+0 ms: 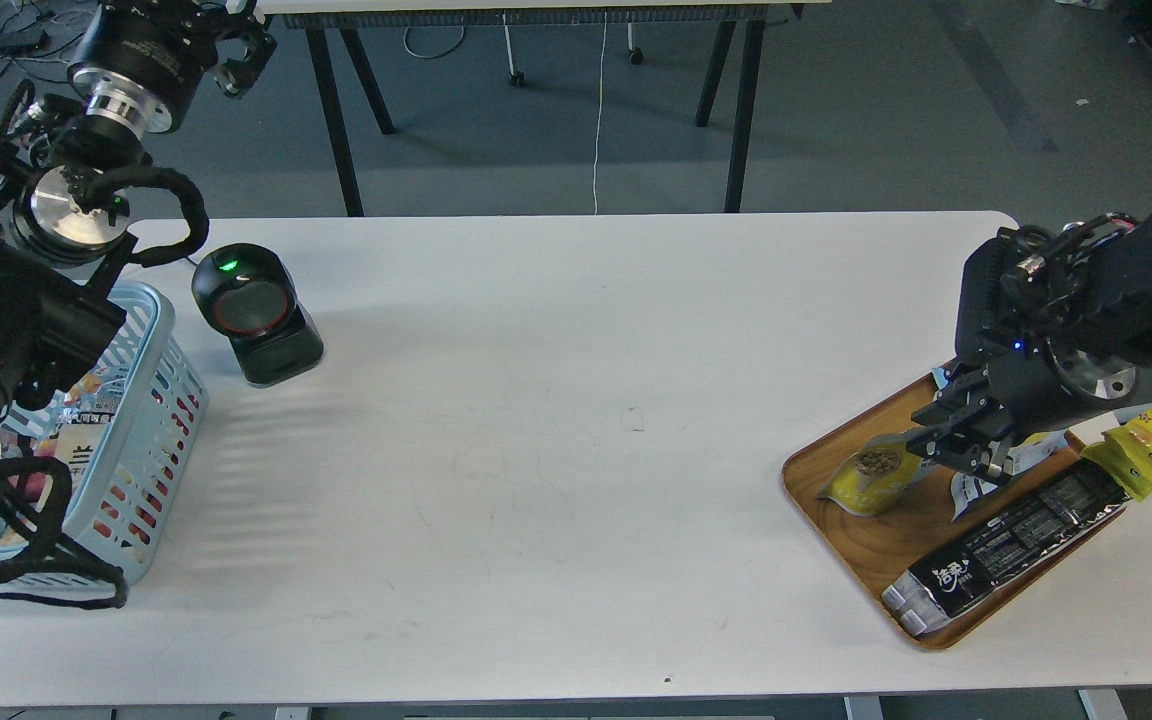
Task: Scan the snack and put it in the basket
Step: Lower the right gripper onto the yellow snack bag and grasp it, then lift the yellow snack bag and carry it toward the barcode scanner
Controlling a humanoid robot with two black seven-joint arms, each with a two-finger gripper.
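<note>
Right gripper [966, 440] is being held down at the top edge of the snack [874, 478]. Pouch is lying at the near-left end of the wooden tray [841, 525]. Fingers appear to be straddling the pouch top, but whether they are being pressed onto it cannot be told: dark and seen at an angle.

Left gripper [236, 55] is being parked high at far left, above the scanner [254, 312]; open or closed cannot be told.

Risks being judged from here:
- Only the thin top seal is likely being pinched. Slip or swing is being risked on lift, since the pouch body would be hanging loose.
- White packet [981, 485] and black packet [1006, 545] are lying just beside the fingers; one may be getting dragged along or caught.
- Long carry across the table [556, 450] to the scanner is being faced; if the pouch twists, the printed back may not be presented to the window.
- Basket [141, 420] is being partly covered by the left arm, so the drop may be blocked.
</note>
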